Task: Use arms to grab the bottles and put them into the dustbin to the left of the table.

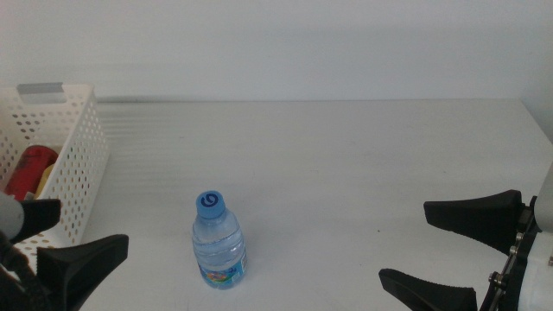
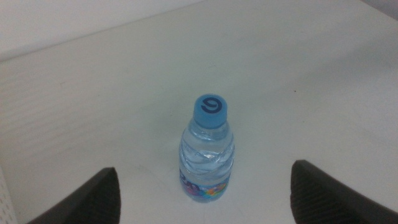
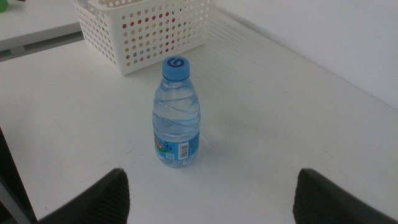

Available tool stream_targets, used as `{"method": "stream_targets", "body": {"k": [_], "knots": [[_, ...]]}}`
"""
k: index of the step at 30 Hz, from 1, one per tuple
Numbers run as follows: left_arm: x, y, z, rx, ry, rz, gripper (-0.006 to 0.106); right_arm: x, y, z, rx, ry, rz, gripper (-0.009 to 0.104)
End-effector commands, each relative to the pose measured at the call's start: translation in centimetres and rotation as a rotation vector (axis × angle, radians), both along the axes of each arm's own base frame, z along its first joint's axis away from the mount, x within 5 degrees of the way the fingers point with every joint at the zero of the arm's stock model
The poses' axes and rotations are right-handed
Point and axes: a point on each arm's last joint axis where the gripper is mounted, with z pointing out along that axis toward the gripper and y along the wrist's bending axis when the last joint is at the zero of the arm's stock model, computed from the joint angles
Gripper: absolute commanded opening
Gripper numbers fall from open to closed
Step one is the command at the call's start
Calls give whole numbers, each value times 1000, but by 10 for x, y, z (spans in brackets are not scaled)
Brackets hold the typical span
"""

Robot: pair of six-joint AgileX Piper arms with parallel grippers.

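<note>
A small clear water bottle [image 1: 219,244] with a blue cap stands upright on the white table [image 1: 346,164], near its front edge. My left gripper [image 1: 94,225] is open at the lower left, just left of the bottle and close to the dustbin. In the left wrist view the bottle [image 2: 208,152] stands beyond the open left gripper [image 2: 204,167]. My right gripper [image 1: 403,243] is open at the lower right, well apart from the bottle [image 3: 176,115]. The white perforated dustbin [image 1: 73,164] holds a red can [image 1: 33,166] with something yellow beside it.
The dustbin [image 3: 149,31] stands at the table's left side, its grey-patched rim towards the back. In the right wrist view the dustbin stands behind the bottle. Bare tabletop lies between the bottle and the right gripper [image 3: 211,173].
</note>
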Motion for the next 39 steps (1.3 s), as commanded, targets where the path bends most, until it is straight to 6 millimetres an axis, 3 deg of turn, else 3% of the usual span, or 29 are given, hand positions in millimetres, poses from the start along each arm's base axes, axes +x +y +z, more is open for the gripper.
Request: {"method": "stream_targets", "body": {"k": [1, 4, 7, 12, 15, 23, 32, 39], "knots": [[3, -2, 17, -79, -89, 8, 90, 1, 1, 15, 67, -75, -6, 70], [1, 0, 14, -78, -105, 11, 90, 1, 1, 15, 67, -75, -6, 70], [-2, 3, -8, -106, -154, 21, 90, 1, 1, 15, 67, -75, -6, 70], [-9, 9, -45, -248, -314, 52, 90, 1, 1, 15, 67, -75, -6, 70], [-13, 13, -51, -380, -344, 84, 90, 1, 1, 15, 67, -75, -6, 70], [-9, 13, -97, -353, -274, 116, 90, 1, 1, 15, 67, -75, -6, 70], [1, 4, -106, -278, -268, 79, 90, 1, 1, 15, 67, -75, -6, 70], [15, -18, -110, -221, -317, -79, 90, 1, 1, 15, 67, -75, -6, 70]]}}
